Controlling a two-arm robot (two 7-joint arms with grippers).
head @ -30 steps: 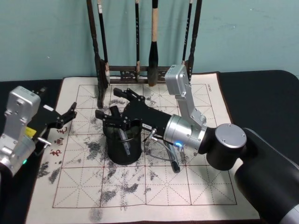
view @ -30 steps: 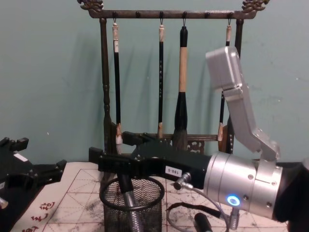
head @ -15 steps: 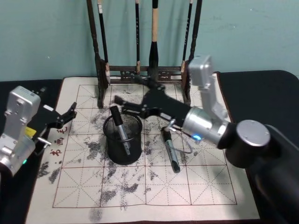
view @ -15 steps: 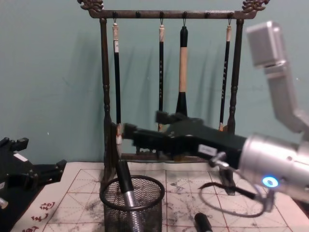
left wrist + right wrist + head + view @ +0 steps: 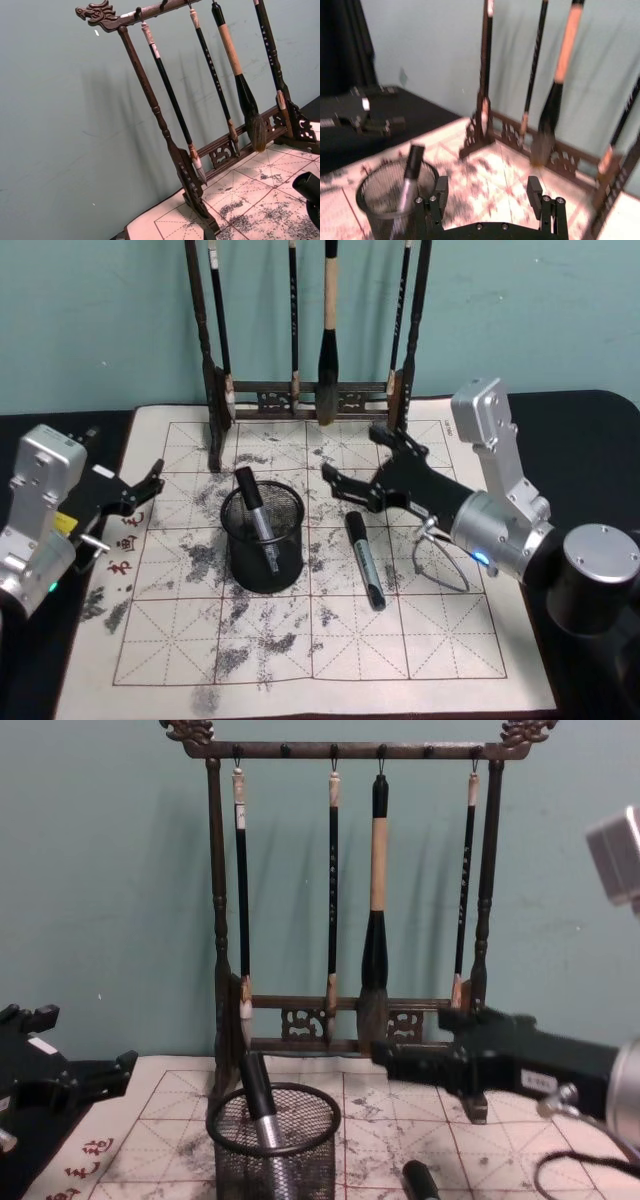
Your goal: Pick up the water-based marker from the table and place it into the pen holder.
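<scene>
A marker [image 5: 256,512] is found standing aslant inside the pen holder [image 5: 243,562], its dark cap raised above the rim; a second marker [image 5: 364,562] is laid flat on the ink-stained mat [image 5: 420,640] spread over the tabletop [image 5: 570,420], just right of the pen holder and apart from it; the right hand [image 5: 349,450] is held above the mat with its fingers spread wide and nothing between them, just beyond the second marker's far end; the second marker's long axis is aligned roughly front to back, slightly tilted, so that it is pointed almost toward that hand; if this marker is the one to be fetched, the right hand is judged much the nearer, and it would have to be brought toward the robot and down, with the fingers turned across the barrel; the left hand [image 5: 145,490] is parked at the mat's left edge, fingers apart and empty, with the pen holder between it and the second marker.
</scene>
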